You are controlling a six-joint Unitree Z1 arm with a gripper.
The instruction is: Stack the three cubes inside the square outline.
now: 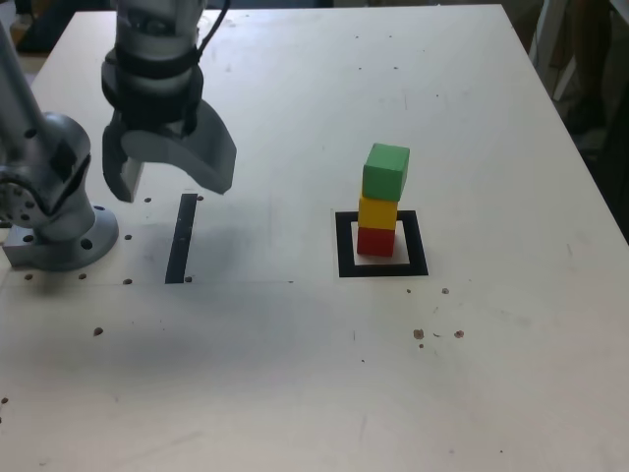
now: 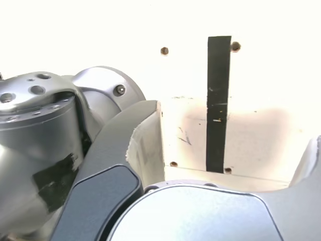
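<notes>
Now your pincer hangs wide and empty, well apart from the square outline, where red, yellow and green cubes stand stacked.

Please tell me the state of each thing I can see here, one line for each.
Small red cube: inside black square outline, bottom of stack.
Small yellow cube: on the red one.
Small green cube: on top, slightly askew.
Grey gripper: jaws open, empty, above black strip.
</notes>
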